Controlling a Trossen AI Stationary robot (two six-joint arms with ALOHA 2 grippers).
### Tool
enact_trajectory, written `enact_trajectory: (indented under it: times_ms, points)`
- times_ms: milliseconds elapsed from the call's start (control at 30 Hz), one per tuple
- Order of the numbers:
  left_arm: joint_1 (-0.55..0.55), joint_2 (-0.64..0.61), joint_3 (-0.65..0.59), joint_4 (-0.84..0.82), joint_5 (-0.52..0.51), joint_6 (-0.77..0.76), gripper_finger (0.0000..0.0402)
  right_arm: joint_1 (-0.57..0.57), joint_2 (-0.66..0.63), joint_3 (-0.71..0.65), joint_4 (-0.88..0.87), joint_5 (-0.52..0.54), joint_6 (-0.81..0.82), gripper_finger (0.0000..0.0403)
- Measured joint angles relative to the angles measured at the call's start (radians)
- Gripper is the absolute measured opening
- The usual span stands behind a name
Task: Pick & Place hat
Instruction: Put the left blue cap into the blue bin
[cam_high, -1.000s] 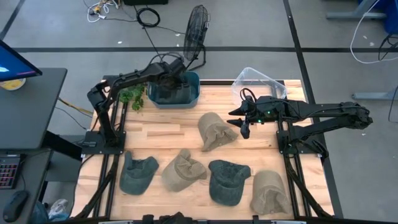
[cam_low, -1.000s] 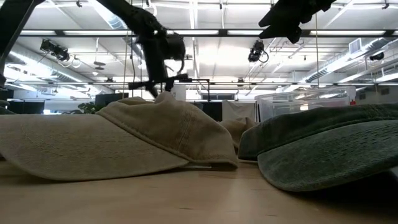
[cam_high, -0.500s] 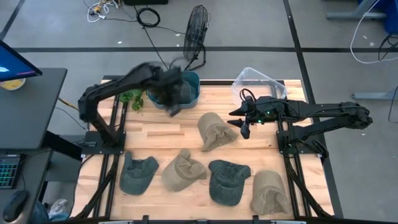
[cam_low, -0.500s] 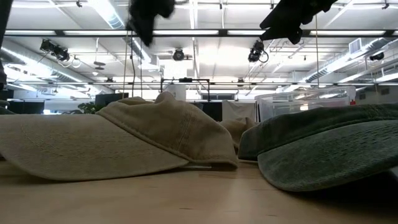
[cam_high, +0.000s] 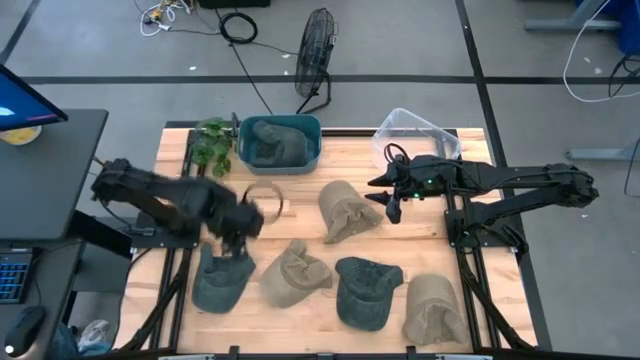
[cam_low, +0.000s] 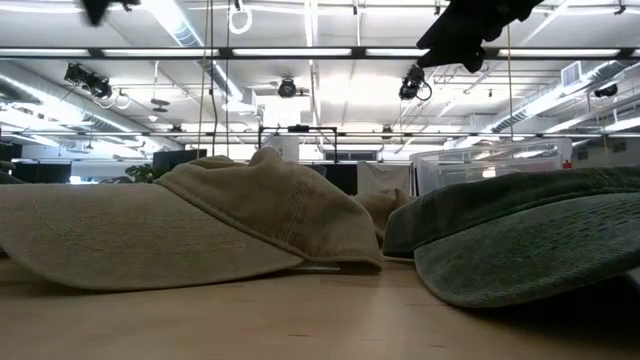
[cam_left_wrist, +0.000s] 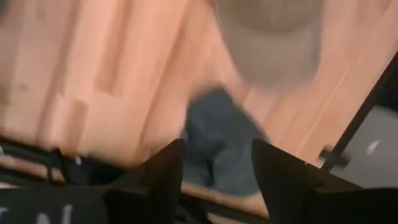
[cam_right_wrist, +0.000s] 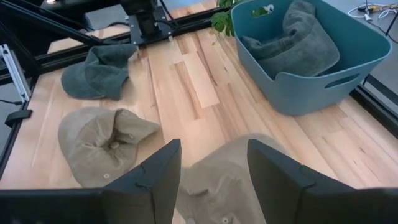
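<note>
Several hats lie crown-up on the wooden table (cam_high: 290, 195): a tan one (cam_high: 345, 210) in the middle, and along the near edge a green one (cam_high: 222, 280), a tan one (cam_high: 295, 275), a green one (cam_high: 367, 290) and a tan one (cam_high: 435, 308). A dark hat (cam_high: 272, 140) lies inside the blue bin (cam_high: 312, 150). My left gripper (cam_high: 238, 222) hangs open above the near-left green hat (cam_left_wrist: 214, 118); this view is blurred. My right gripper (cam_high: 390, 203) hovers open over the middle tan hat (cam_right_wrist: 230, 165), at its right side.
A clear plastic container (cam_high: 415, 130) stands at the far right beside the bin, and a small green plant (cam_high: 212, 150) at the bin's left. A fan (cam_high: 315, 50) stands on the floor beyond the table. Bare wood shows between the bin and the near row.
My left arm has swung fast from over the blue bin toward the table's near left and now hangs above the near-left green hat. The dark hat stays lying in the bin. My right arm has kept still.
</note>
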Motion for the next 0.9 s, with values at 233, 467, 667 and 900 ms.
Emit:
enact_trajectory:
  times_ms: [233, 467, 667, 900]
  points:
    - [-0.136, 0.001, -0.264, 0.107, 0.069, -0.199, 0.0225, 0.0, 0.025, 0.0, -0.002, -0.002, 0.006, 0.0187]
    - [-0.196, 0.002, -0.499, 0.357, 0.248, -0.197, 0.0201, 0.0, 0.03, 0.0, -0.001, -0.002, 0.004, 0.0187]
    - [-0.188, 0.002, -0.614, 0.404, 0.249, -0.18, 0.0198, 0.0, 0.03, 0.0, -0.001, -0.002, 0.004, 0.0187]
    - [-0.186, 0.002, -0.705, 0.634, 0.299, -0.143, 0.0197, 0.0, 0.03, 0.0, -0.001, -0.002, 0.004, 0.0187]
